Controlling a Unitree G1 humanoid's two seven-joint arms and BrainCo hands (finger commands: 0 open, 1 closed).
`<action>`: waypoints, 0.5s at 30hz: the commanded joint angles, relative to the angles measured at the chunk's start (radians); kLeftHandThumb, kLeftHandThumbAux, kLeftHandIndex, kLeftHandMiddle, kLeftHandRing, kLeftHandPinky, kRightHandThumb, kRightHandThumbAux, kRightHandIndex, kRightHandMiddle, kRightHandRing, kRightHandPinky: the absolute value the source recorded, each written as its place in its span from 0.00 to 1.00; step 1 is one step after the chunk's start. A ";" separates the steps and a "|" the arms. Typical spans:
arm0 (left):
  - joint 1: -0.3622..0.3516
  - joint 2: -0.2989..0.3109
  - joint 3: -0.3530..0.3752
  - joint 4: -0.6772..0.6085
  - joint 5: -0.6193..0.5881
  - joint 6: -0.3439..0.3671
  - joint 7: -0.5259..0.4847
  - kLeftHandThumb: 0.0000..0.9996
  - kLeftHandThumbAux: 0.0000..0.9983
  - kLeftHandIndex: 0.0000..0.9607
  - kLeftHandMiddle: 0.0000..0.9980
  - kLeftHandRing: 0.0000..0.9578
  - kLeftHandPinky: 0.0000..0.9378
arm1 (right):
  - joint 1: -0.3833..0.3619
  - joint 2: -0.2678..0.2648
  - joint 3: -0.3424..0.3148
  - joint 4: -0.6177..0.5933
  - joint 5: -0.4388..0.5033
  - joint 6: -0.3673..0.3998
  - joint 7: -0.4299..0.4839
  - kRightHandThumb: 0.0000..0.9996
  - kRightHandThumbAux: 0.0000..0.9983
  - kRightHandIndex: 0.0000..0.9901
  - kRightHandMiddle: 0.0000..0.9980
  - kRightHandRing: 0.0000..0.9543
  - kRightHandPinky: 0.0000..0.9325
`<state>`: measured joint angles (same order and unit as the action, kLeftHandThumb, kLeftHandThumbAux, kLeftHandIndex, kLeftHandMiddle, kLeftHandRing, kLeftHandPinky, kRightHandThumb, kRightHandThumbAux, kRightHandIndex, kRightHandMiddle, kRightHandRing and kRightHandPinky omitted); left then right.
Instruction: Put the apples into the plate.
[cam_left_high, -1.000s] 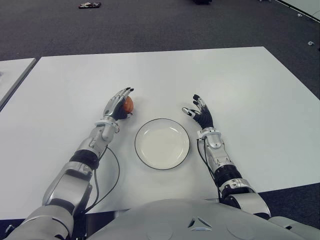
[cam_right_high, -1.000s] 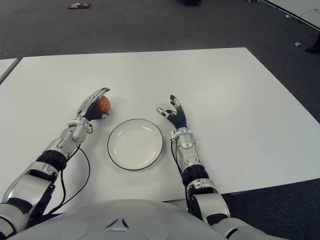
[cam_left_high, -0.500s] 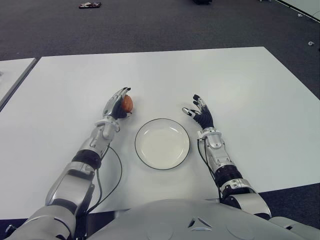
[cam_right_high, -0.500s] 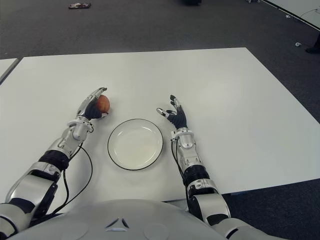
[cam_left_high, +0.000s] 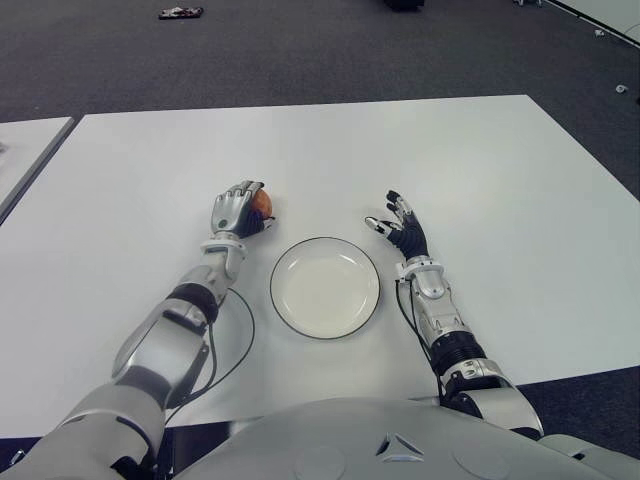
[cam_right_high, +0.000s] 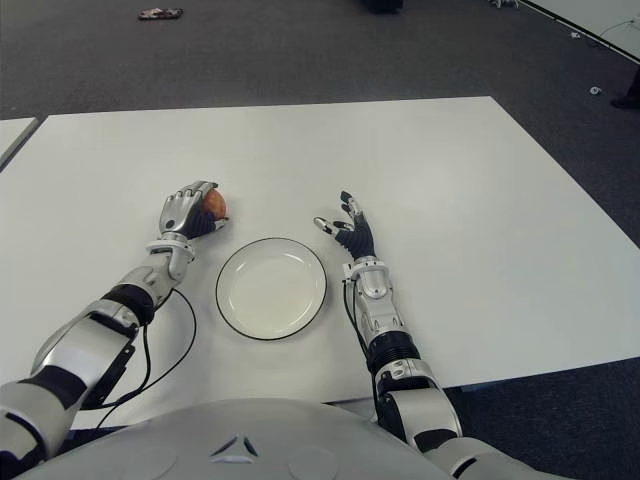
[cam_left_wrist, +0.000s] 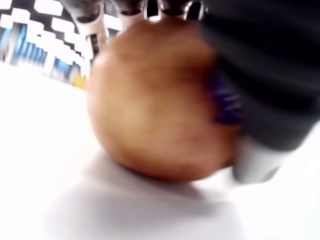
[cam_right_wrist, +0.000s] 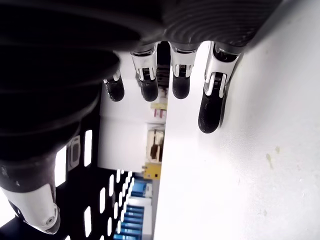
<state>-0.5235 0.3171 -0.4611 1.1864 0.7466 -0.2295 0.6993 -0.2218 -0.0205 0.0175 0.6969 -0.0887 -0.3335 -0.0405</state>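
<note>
A reddish-orange apple (cam_left_high: 263, 203) sits on the white table (cam_left_high: 480, 170), left of and just beyond the plate. My left hand (cam_left_high: 238, 211) has its fingers curled over the apple from the near-left side. In the left wrist view the apple (cam_left_wrist: 155, 100) fills the picture, pressed against the dark palm with fingertips (cam_left_wrist: 90, 12) over its top and its underside on the table. The white plate (cam_left_high: 324, 290) with a dark rim lies between my two hands with nothing in it. My right hand (cam_left_high: 400, 228) shows to the right of the plate, fingers spread and holding nothing.
A second table's edge (cam_left_high: 25, 150) shows at the far left. Dark carpet lies beyond the table, with a small dark object (cam_left_high: 179, 12) on it. A black cable (cam_left_high: 238, 340) loops beside my left forearm.
My left hand has turned palm-down and its fingers have closed around the apple, which shifted slightly away from me. The right hand and the plate have not moved.
</note>
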 joint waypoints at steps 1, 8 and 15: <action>0.020 -0.042 -0.059 0.093 0.037 0.031 0.004 0.64 0.67 0.46 0.73 0.78 0.86 | 0.035 -0.002 -0.002 0.038 0.004 0.042 0.005 0.12 0.67 0.00 0.01 0.05 0.13; 0.023 -0.063 -0.051 0.118 0.000 0.011 -0.020 0.72 0.70 0.46 0.79 0.81 0.85 | 0.047 -0.001 -0.001 0.017 0.004 0.049 0.006 0.13 0.68 0.00 0.02 0.06 0.14; 0.020 -0.066 -0.052 0.125 -0.022 0.008 -0.080 0.72 0.70 0.46 0.81 0.82 0.85 | 0.053 0.001 -0.002 0.004 0.007 0.053 0.007 0.15 0.69 0.00 0.02 0.06 0.14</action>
<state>-0.5613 0.2812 -0.4898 1.2646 0.7226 -0.2268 0.7272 -0.2048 -0.0203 0.0180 0.6739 -0.0888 -0.3332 -0.0394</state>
